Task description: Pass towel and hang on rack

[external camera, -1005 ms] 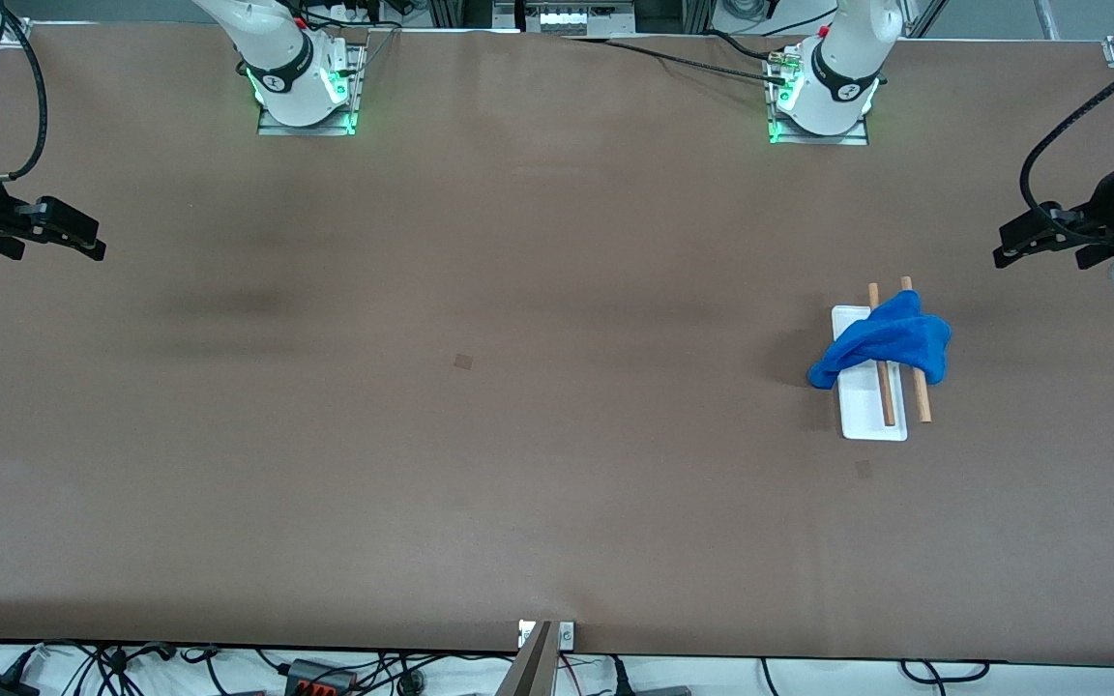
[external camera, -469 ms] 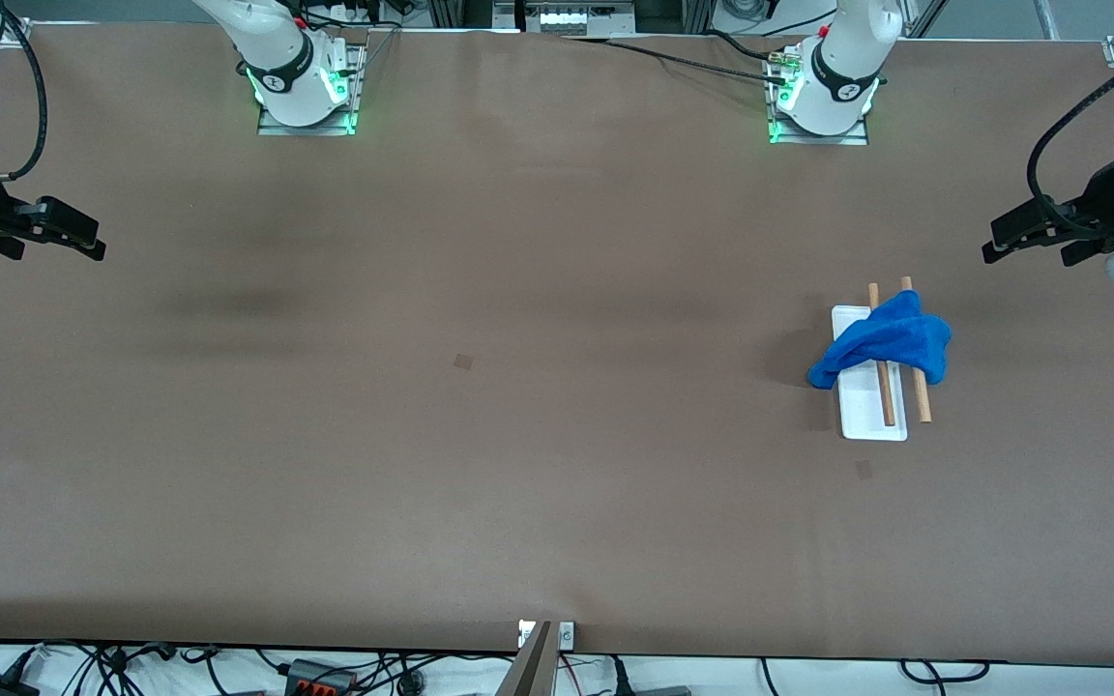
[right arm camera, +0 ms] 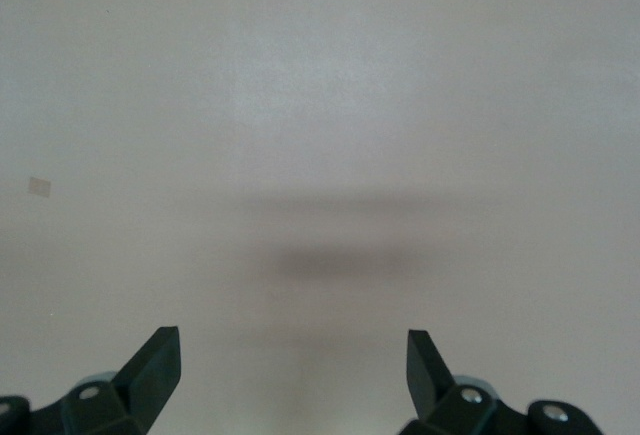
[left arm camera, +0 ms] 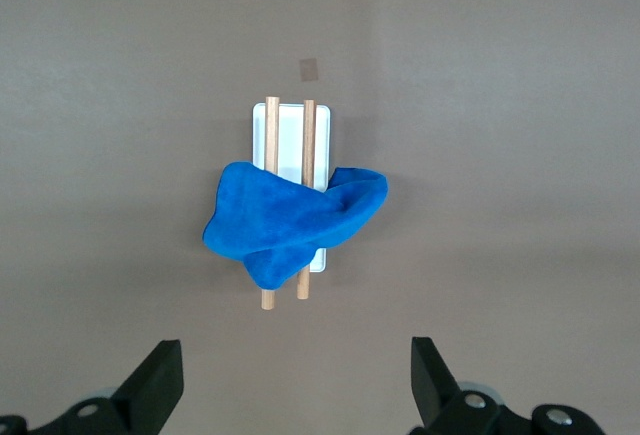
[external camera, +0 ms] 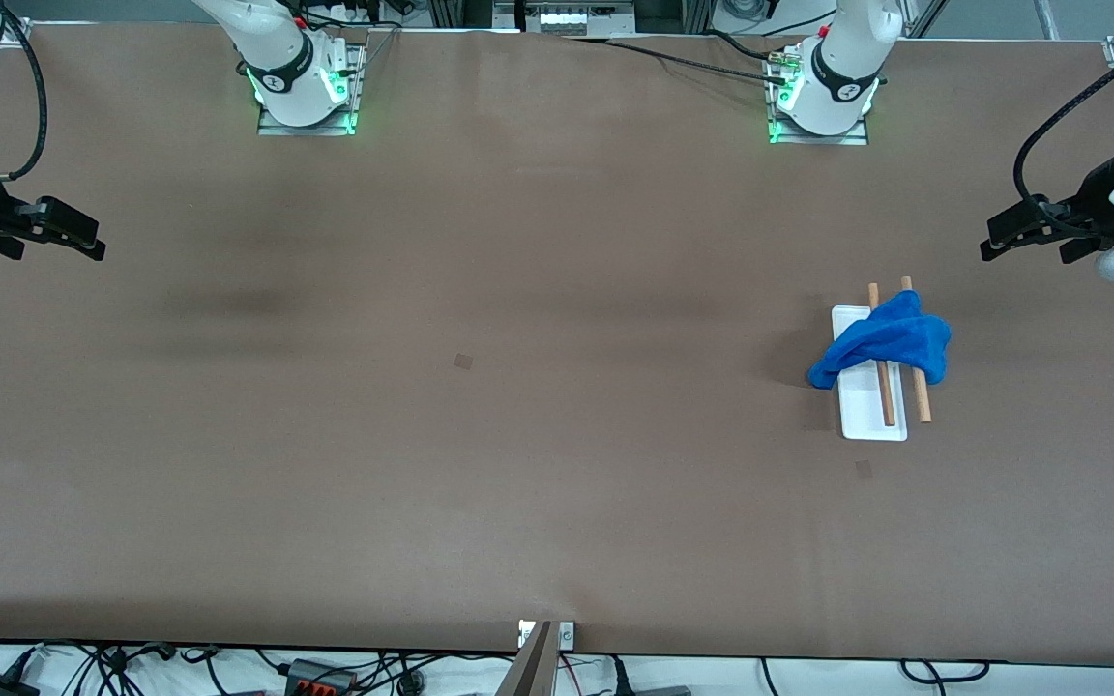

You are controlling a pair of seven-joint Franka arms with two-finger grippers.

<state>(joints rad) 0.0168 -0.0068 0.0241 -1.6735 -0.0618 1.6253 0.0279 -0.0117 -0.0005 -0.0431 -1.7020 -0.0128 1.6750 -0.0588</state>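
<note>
The royal-blue towel [external camera: 886, 340] hangs draped across both wooden rods of the rack [external camera: 868, 420], which stands on its white base toward the left arm's end of the table. In the left wrist view the towel [left arm camera: 290, 220] lies over the rack [left arm camera: 290, 135] with the rod ends sticking out on both sides. My left gripper [external camera: 994, 242] is open and empty, up in the air at the left arm's end of the table, apart from the rack; it also shows in the left wrist view [left arm camera: 295, 380]. My right gripper [external camera: 93, 246] is open and empty, waiting at the right arm's end; its wrist view [right arm camera: 290, 370] shows only bare table.
The brown table [external camera: 518, 435] bears two small darker square marks, one near the middle [external camera: 463, 362] and one nearer to the front camera than the rack [external camera: 864, 469]. Cables run along the table's edges.
My left gripper has barely moved. The towel, the rack and the right arm have not moved.
</note>
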